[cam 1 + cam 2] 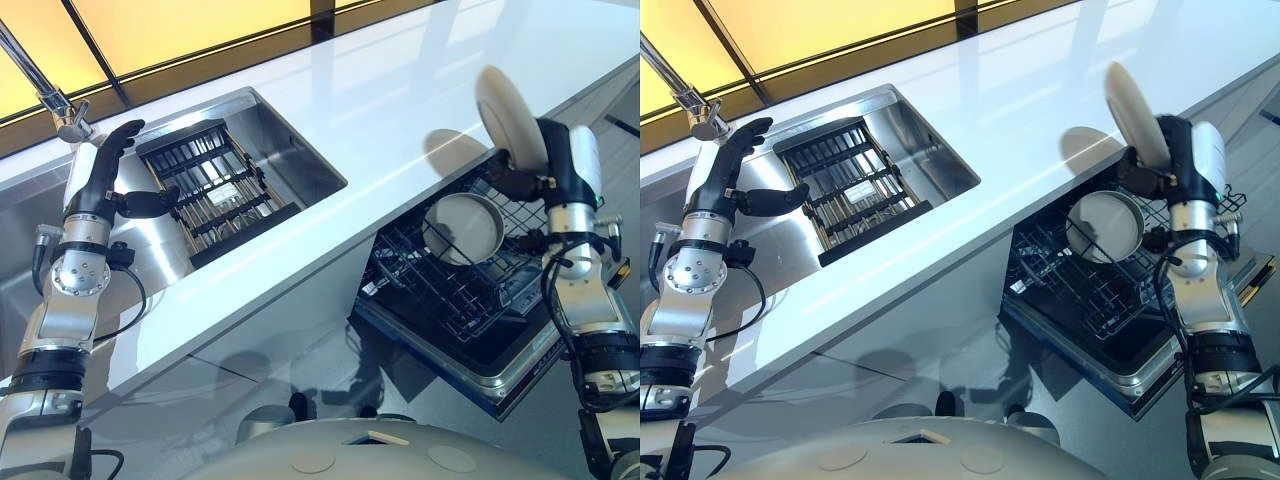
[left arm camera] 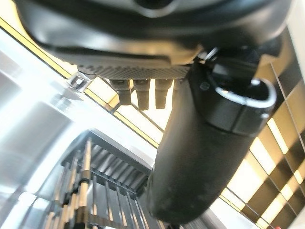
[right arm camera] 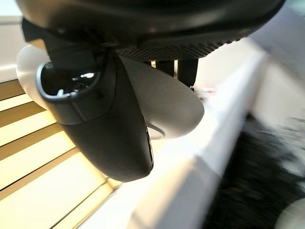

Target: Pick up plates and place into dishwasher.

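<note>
Countertop [image 1: 400, 110], white and glossy, is being stretched between the two hands, its far end cut off by the frame edge. Sunk into it just beside the left hand [image 1: 100, 180] is a steel sink [image 1: 290, 135], in which a dark slatted rack [image 1: 215, 190] is being kept. That hand is being held with its fingers straight and spread and its thumb stuck out toward the rack, nothing being gripped. A tap [image 1: 45, 85] is being shown just above those fingers, its upper part cut off. Below the right hand [image 1: 545, 165], the open dishwasher's wire basket [image 1: 450, 280] is being pulled out, its near corner hidden behind the right arm. A plate [image 1: 465, 228] is being propped on edge inside the basket. A white plate [image 1: 510, 115] is being pinched between the right hand's thumb and fingers and held tilted above the basket; its lower rim is being hidden by the hand.
</note>
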`<state>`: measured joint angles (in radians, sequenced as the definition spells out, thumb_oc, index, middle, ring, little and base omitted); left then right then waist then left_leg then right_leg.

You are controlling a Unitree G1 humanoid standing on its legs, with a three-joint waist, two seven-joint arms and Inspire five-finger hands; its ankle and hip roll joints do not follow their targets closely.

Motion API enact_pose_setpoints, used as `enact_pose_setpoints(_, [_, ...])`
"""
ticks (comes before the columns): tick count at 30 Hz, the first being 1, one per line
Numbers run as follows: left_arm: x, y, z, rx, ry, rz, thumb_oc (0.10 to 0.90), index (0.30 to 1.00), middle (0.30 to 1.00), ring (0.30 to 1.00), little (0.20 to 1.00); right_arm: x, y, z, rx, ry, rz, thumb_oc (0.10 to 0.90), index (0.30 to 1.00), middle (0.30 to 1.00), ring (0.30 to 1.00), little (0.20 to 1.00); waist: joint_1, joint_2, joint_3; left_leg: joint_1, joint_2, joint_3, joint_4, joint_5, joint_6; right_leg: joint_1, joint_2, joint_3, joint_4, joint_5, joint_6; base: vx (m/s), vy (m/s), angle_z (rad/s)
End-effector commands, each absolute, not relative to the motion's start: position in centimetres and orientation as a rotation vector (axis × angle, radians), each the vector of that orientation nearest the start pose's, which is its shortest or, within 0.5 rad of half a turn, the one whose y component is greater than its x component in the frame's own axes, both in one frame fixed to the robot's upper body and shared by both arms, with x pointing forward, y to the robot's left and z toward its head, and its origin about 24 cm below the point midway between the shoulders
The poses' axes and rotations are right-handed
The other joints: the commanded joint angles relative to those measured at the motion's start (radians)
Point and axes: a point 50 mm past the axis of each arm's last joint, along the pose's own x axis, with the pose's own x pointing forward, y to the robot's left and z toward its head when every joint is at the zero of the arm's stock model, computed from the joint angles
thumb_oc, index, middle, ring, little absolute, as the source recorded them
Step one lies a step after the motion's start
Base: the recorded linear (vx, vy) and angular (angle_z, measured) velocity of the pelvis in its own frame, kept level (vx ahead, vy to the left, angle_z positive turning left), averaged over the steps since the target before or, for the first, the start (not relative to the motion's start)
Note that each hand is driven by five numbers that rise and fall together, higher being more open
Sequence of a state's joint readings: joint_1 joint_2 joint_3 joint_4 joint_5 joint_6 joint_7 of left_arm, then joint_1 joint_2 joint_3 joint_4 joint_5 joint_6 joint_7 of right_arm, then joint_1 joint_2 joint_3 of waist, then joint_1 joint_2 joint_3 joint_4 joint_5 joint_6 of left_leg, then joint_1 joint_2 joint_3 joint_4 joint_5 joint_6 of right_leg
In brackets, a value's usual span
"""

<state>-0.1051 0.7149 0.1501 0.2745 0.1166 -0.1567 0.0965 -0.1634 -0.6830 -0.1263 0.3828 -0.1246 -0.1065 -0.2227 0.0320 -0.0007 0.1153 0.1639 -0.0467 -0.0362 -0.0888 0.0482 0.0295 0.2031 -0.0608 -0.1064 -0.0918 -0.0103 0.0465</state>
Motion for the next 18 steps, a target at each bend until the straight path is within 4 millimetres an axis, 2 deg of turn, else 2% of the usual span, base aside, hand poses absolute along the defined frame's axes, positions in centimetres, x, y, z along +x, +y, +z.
enact_pose_setpoints(1, [25.9,34.4,14.1,0.799,-0.235,0.411,0.8,0.9,0.9,0.9,0.9,26.8,-34.8,13.2,-0.738,-0.143,-0.443,0.1,0.3,0.3,0.3,0.2,-0.019,0.026,-0.081,0.019,-0.023,0.022,0.002,-0.074,0.003,-0.057,0.074,-0.036,0.082,-0.019,0.01,0.0,0.0,0.0])
enact_pose_setpoints(7, [24.9,34.7,13.0,0.794,-0.207,0.436,0.8,0.9,0.9,0.9,0.9,25.3,-35.2,8.5,-0.62,0.048,-0.395,0.1,0.3,0.3,0.3,0.2,-0.033,0.031,-0.067,0.018,-0.019,0.026,0.002,-0.068,0.002,-0.067,0.072,-0.039,0.099,-0.022,0.008,0.01,0.011,-0.03])
enact_pose_setpoints(11, [24.2,35.1,12.4,0.792,-0.182,0.451,0.8,0.9,0.9,0.9,0.9,24.5,-34.5,6.6,-0.584,0.09,-0.324,0.1,0.3,0.3,0.3,0.2,-0.039,0.038,-0.058,0.015,-0.017,0.027,0.002,-0.062,0.001,-0.074,0.07,-0.043,0.109,-0.024,0.008,0.01,0.017,-0.04])
enact_pose_setpoints(14, [24.0,35.2,12.2,0.792,-0.167,0.45,0.8,0.9,0.9,0.9,0.9,24.5,-33.5,6.5,-0.635,0.069,-0.225,0.1,0.3,0.3,0.3,0.2,-0.039,0.043,-0.053,0.013,-0.018,0.025,0.002,-0.057,0.0,-0.078,0.068,-0.047,0.113,-0.025,0.007,0.0,0.006,-0.01])
enact_pose_setpoints(18, [23.8,35.1,12.1,0.797,-0.162,0.441,0.8,0.9,0.9,0.9,0.9,24.8,-32.0,7.9,-0.729,-0.03,-0.105,0.1,0.3,0.3,0.3,0.2,-0.038,0.046,-0.042,0.006,-0.02,0.016,0.002,-0.051,0.002,-0.084,0.067,-0.05,0.124,-0.03,0.007,0.0,0.0,0.0])
